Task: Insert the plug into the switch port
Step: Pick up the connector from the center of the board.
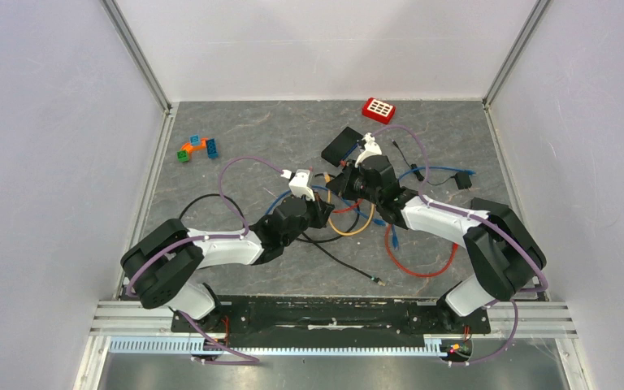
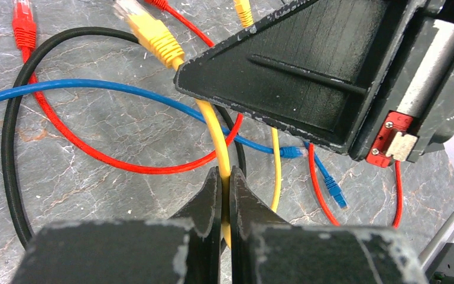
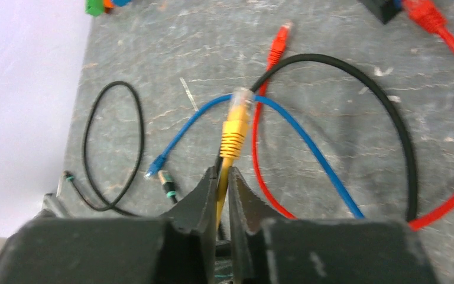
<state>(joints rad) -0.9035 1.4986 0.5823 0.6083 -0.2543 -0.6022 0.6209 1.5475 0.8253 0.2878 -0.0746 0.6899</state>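
Yellow ribbed plug (image 3: 234,127) with clear tip at frame centre, its smooth yellow cable (image 2: 220,136) pinched tight by left gripper (image 2: 226,175), right gripper (image 3: 223,175) still closing on it, marbled grey tabletop (image 3: 153,59)

In the top view the light is soft and even; the walls (image 1: 41,162) are bright without glare, and the arms (image 1: 227,248) give only faint shadows on the grey tabletop (image 1: 236,130). The left wrist view is sharp: the yellow cable (image 2: 216,127) and the stone pattern are crisp, and only the left end effector (image 2: 225,177), close to the lens, is a little soft. The right wrist view is blurred; the red cable (image 3: 447,35) at the right edge is smeared, and the left wall (image 3: 23,89) is washed out.
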